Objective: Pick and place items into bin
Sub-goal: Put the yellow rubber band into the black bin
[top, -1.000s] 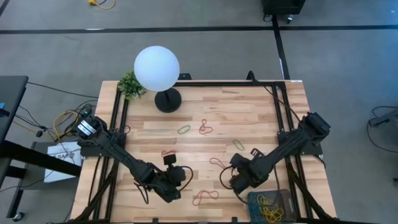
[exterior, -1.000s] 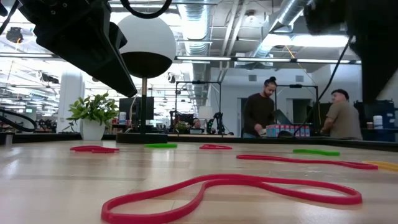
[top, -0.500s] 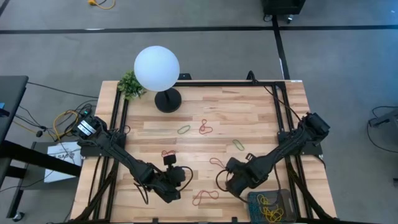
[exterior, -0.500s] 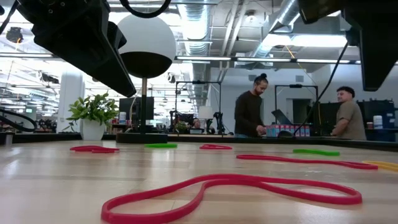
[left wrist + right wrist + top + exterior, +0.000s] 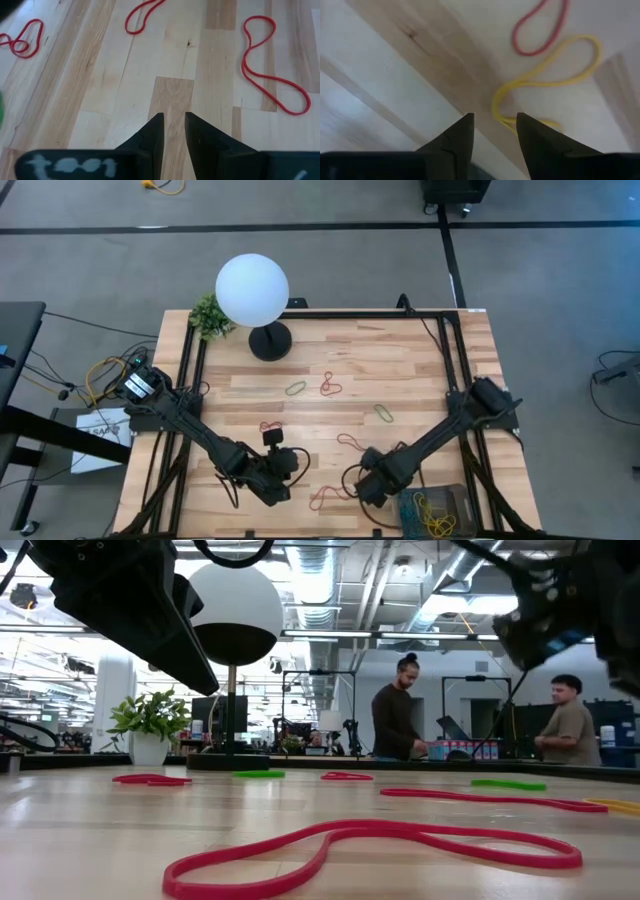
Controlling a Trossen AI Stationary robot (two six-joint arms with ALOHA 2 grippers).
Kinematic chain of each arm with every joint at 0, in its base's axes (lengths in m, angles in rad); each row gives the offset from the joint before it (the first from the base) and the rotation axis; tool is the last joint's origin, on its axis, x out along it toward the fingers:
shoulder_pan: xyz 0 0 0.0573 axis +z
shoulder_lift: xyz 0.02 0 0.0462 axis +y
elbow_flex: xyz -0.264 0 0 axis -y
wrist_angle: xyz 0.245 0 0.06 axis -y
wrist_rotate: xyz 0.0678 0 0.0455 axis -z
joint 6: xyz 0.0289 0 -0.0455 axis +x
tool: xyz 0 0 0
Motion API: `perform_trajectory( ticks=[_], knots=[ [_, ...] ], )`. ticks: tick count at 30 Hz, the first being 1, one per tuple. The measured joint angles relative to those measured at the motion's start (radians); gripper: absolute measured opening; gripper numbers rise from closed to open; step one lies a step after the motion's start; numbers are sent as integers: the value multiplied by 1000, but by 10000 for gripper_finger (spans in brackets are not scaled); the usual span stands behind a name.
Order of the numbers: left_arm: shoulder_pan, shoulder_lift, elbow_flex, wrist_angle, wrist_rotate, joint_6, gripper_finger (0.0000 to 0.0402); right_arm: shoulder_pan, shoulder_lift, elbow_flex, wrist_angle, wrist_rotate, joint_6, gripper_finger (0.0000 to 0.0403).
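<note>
Yellow band (image 5: pixel 547 75) ahead of right gripper (image 5: pixel 494 131), jaws apart; thin loop may slip. Left gripper (image 5: pixel 173 131) waits, jaws slightly apart, empty.

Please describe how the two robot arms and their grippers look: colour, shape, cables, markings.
Both arms are dark, slim and jointed. The left gripper and right gripper each have two black, wedge-shaped fingers tapering to narrow tips. The left wrist view shows smudged pale markings on the gripper body. A black cable loops beside the right gripper.

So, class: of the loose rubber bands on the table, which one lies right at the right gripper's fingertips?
The yellow band, just ahead of the right gripper with its open fingers; the other loose bands are red or green and lie farther off.
</note>
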Motion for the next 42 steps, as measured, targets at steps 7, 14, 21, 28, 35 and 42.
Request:
perform_trajectory(
  ticks=[7,14,21,28,35,42],
  knots=[
    [0,0,0,-1,0,-1,68,-4,27,2,14,-2,-6,129],
    [0,0,0,-2,-1,-5,68,-8,27,-1,-1,44,1,128],
    [0,0,0,-2,-1,-5,68,-7,13,-85,116,34,7,127],
    [0,0,0,-2,-1,-4,68,-7,8,-100,125,82,38,95],
    [0,0,0,-2,-1,-4,68,-12,29,19,20,79,-89,10],
    [0,0,0,-2,-2,0,68,-12,23,376,-457,84,-115,4]
  ],
)
